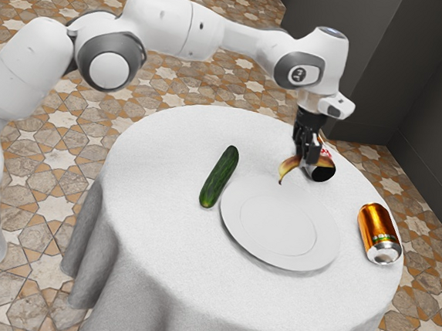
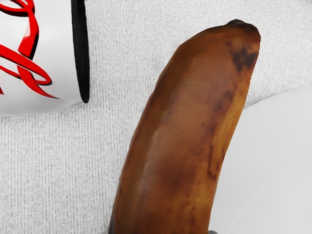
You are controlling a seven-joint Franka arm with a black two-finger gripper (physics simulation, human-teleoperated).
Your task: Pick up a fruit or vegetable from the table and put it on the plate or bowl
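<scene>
A brown, overripe banana lies at the far rim of the white plate, near the table's far side. My gripper points straight down onto the banana's far end, its fingers shut on the fruit from two sides. In the wrist view the banana stretches away from under my hand, with the plate's edge beside its tip. A green cucumber rests on the cloth toward the exterior view's left of the plate.
A white mug with red markings lies on its side just behind my gripper, and its black-rimmed mouth is close to the banana. An orange can lies toward the exterior view's right of the plate. The round table has a white cloth.
</scene>
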